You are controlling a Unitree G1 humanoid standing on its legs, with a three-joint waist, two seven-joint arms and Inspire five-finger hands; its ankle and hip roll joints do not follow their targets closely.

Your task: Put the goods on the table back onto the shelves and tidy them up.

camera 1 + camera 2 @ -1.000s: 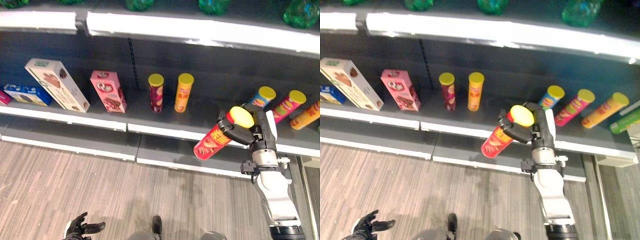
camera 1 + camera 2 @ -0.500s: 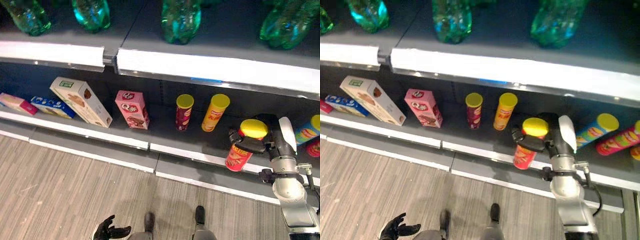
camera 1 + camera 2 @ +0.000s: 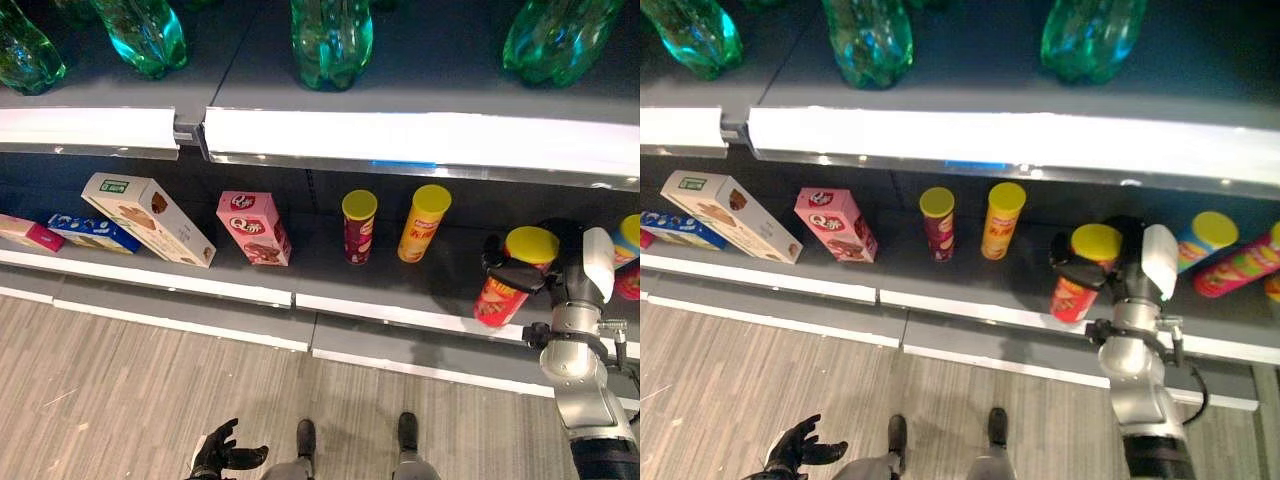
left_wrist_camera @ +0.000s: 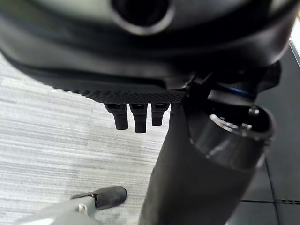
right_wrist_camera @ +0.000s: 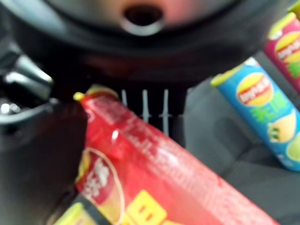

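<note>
red can (image 3: 505, 288) clasped in right hand (image 3: 545, 268) at the shelf (image 3: 400, 305).

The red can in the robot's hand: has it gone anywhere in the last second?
Yes. The right hand, still curled round the red can, carried it in over the lower shelf and tipped it nearly upright. The camera shifted too. The left hand still hangs open; the boxes and standing cans stayed put.
</note>
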